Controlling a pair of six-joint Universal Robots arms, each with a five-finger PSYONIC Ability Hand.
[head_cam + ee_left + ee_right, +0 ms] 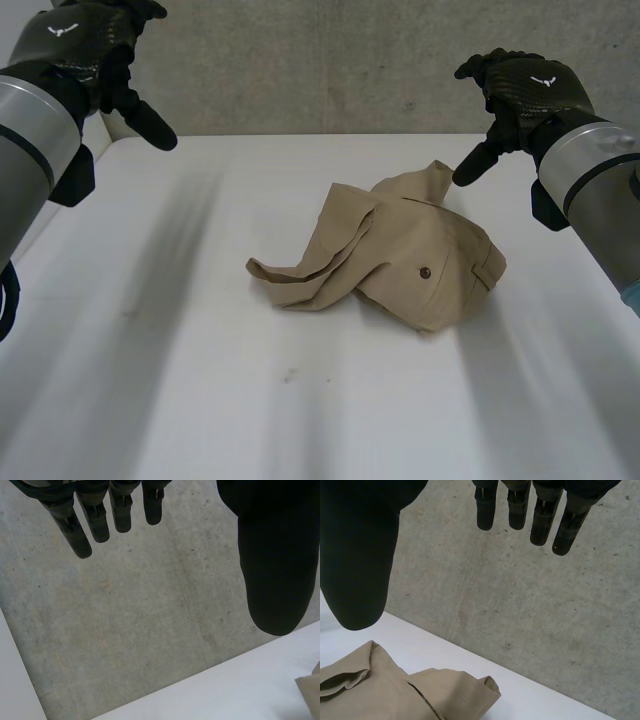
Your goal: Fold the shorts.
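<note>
Tan shorts (400,250) lie crumpled in a heap on the white table (180,340), a little right of its middle, with a dark button showing on a back pocket. My left hand (95,45) hovers open high above the table's far left corner, well away from the cloth. My right hand (520,95) hangs open above the far right, its thumb pointing down just beyond the shorts' far edge, not touching. In the right wrist view the shorts (395,692) lie below the straight fingers (542,520). A corner of the shorts (312,692) shows beyond my left hand's thumb (277,570).
A grey concrete wall (330,60) stands right behind the table's far edge. Bare white tabletop stretches to the left of and in front of the shorts.
</note>
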